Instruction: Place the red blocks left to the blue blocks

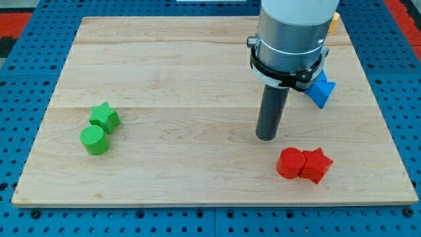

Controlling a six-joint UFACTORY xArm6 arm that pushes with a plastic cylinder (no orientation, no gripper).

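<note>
The single camera view looks down on a wooden table. My tip rests on bare wood right of the middle, touching no block. The end effector is a plain rod with nothing to open or close, and it holds nothing.

The two red blocks sit side by side, touching, near the view's bottom right: a red cylinder and a red star to its right. My tip stands just above and slightly left of the cylinder, close but apart from it.

A blue block shows at the view's right, partly hidden behind the arm; its shape cannot be made out fully, and whether more blue lies behind the arm I cannot tell. A bit of orange block peeks out at the view's top, beside the arm.

At the view's left, well apart from everything else, a green star touches a green cylinder below it.

The reds lie below the blue and not clearly left of it, so the task looks undone. The risks, as I judge them: a push from where my tip stands would drive the cylinder down toward the table's near edge or split the pair, since the round block can roll off the tip. Circling round to their right side could clip the blue block.
</note>
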